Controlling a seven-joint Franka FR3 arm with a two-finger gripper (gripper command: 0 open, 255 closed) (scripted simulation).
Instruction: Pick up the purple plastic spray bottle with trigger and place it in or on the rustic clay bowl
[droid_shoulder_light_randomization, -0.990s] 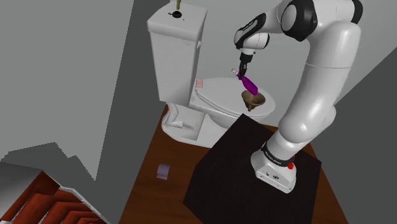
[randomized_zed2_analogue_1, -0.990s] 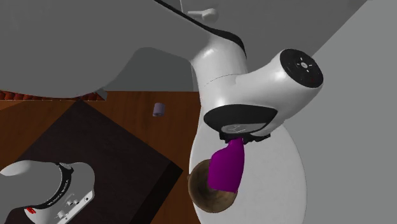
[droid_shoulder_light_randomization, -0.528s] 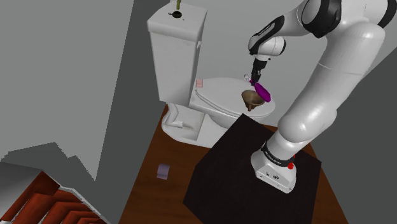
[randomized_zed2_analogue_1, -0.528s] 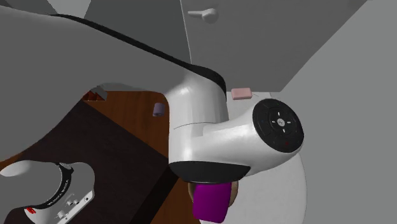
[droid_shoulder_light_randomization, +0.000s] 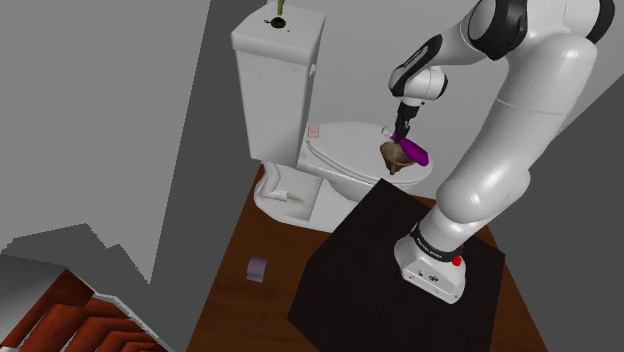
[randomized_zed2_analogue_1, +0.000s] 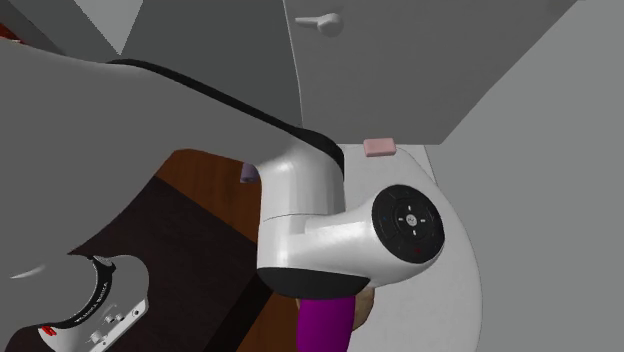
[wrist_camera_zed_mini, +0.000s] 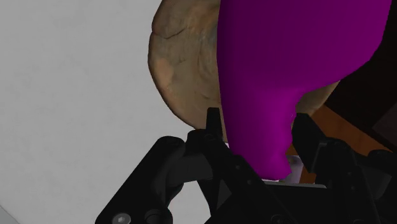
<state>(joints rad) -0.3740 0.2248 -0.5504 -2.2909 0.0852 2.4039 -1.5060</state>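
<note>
Toilet lid (droid_shoulder_light_randomization: 340, 142): tool (wrist_camera_zed_mini: 257, 137) clasps bottle (wrist_camera_zed_mini: 299, 57) (over bowl (wrist_camera_zed_mini: 184, 70)).

Shoulder view: 1 bowl (droid_shoulder_light_randomization: 396, 160) on toilet lid (droid_shoulder_light_randomization: 345, 145), spray bottle (droid_shoulder_light_randomization: 412, 150) over it. From bowl: soap bar (droid_shoulder_light_randomization: 313, 130), then tank (droid_shoulder_light_randomization: 275, 80), 10 o'clock; stand (droid_shoulder_light_randomization: 400, 270) 6 o'clock; floor cup (droid_shoulder_light_randomization: 257, 268) 8 o'clock.

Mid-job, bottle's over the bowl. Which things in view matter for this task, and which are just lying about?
Job in hand:
- purple spray bottle, clasped in the claw
- brown bowl, on the toilet lid

Lying about:
- pink bar beside the tank
- small lilac object on the floor
- small item atop the tank
</note>
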